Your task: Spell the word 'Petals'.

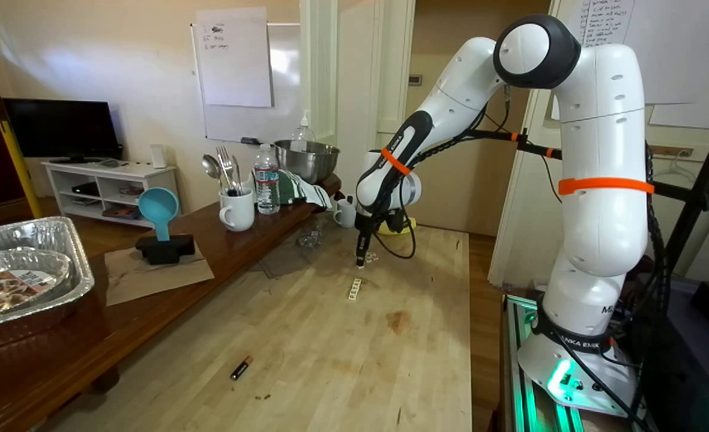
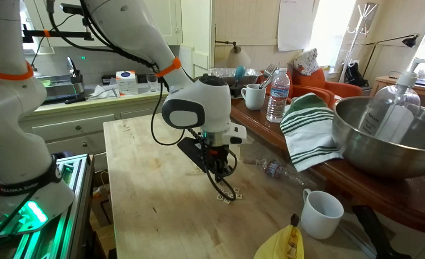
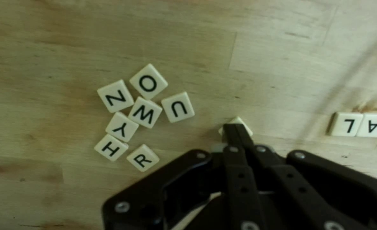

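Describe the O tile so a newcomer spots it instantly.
In the wrist view, on the wooden table left of the black tool, find the cluster of loose letter tiles. The O tile sits topmost there, its letter one closed ring, unlike any neighbour's.

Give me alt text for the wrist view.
A closed black gripper partly covers a cream tile on a wooden tabletop. Left of that lie seven loose tiles, among them O, U, Y and R; at the right edge, a row of tiles runs out of frame, showing an upside-down L and A.
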`<action>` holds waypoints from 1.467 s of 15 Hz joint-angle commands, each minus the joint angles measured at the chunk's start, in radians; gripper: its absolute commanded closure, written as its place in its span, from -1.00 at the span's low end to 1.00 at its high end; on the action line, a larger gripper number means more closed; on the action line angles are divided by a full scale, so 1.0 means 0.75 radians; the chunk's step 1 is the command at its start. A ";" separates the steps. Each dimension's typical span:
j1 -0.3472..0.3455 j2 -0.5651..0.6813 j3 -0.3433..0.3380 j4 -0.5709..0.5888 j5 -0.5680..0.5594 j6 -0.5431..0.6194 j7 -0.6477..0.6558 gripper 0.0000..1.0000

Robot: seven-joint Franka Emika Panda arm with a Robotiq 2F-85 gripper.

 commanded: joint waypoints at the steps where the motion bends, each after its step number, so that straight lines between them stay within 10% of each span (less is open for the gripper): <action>1: 0.016 0.001 -0.013 -0.025 -0.030 -0.024 0.052 1.00; 22: 0.188 -0.071 -0.088 -0.109 -0.085 -0.029 0.806 1.00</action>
